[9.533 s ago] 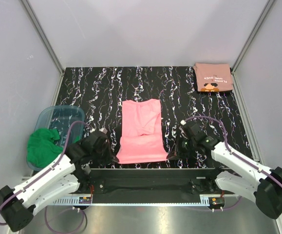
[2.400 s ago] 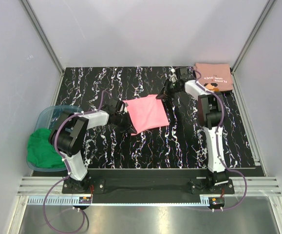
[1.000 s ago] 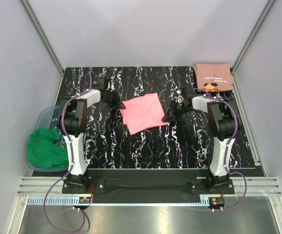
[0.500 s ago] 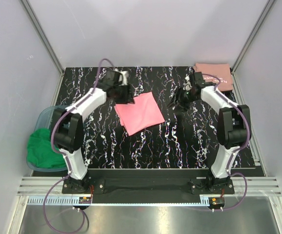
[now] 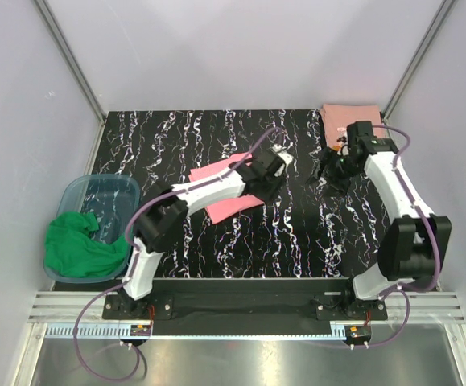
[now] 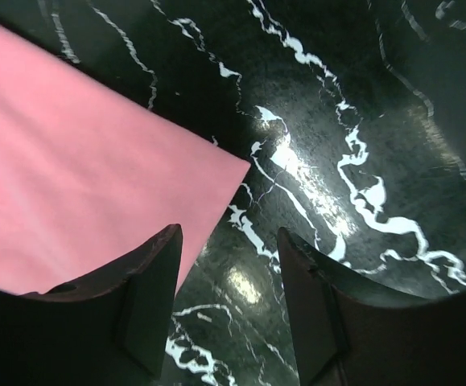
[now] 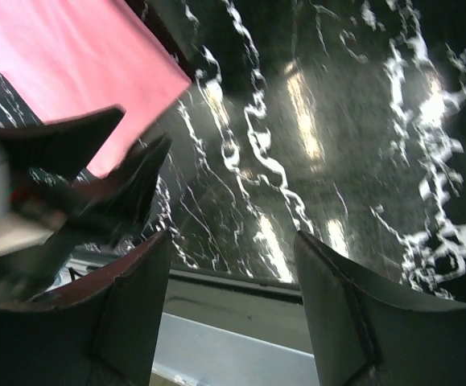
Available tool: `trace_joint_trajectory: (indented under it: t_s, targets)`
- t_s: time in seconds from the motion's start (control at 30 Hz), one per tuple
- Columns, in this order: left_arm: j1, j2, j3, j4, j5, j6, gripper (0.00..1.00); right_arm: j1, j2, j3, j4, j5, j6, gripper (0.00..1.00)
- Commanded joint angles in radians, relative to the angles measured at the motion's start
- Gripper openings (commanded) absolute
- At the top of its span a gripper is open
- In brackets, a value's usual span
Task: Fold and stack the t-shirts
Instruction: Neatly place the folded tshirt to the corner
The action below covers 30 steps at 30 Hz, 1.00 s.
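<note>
Left pincer (image 6: 228,237) swung across pink tee (image 6: 72,177), right pincer (image 7: 233,237) rose, both parted

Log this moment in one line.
left gripper open, empty, near corner of folded bright pink cloth t-shirt | right gripper open, empty | salmon cloth t-shirt apart, far right corner

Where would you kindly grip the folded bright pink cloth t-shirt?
Pinch the pink t-shirt at its pointed corner, coming in low from the bare black marbled table beyond it: it lies flat, and that corner juts out free, by the open left hand.
</note>
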Motion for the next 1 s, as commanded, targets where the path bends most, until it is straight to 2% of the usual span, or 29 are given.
trace_joint_trajectory:
  t_s: [0.0,0.3,0.43,0.57,0.73,0.9,0.97]
  targets:
    - [-0.048,0.047,0.06,0.042,-0.146,0.09,0.55,-0.022,-0.107,-0.051,-0.083,0.055,-0.028,0.7]
    - [-0.088,0.117,0.071,0.056,-0.305,0.165,0.56,-0.07,-0.178,-0.131,-0.061,0.007,-0.048,0.72]
    - [-0.091,0.148,0.089,0.056,-0.33,0.209,0.56,-0.071,-0.169,-0.136,-0.048,-0.013,-0.052,0.72]
    - [-0.094,0.163,0.095,0.068,-0.319,0.225,0.54,-0.071,-0.166,-0.152,-0.028,-0.031,-0.051,0.72]
    - [-0.096,0.174,0.103,0.062,-0.27,0.206,0.47,-0.071,-0.154,-0.163,-0.014,-0.048,-0.051,0.72]
    - [-0.099,0.176,0.1,0.07,-0.247,0.205,0.46,-0.071,-0.152,-0.168,0.0,-0.057,-0.046,0.73]
    - [-0.099,0.192,0.106,0.063,-0.247,0.209,0.38,-0.071,-0.151,-0.169,0.005,-0.062,-0.041,0.73]
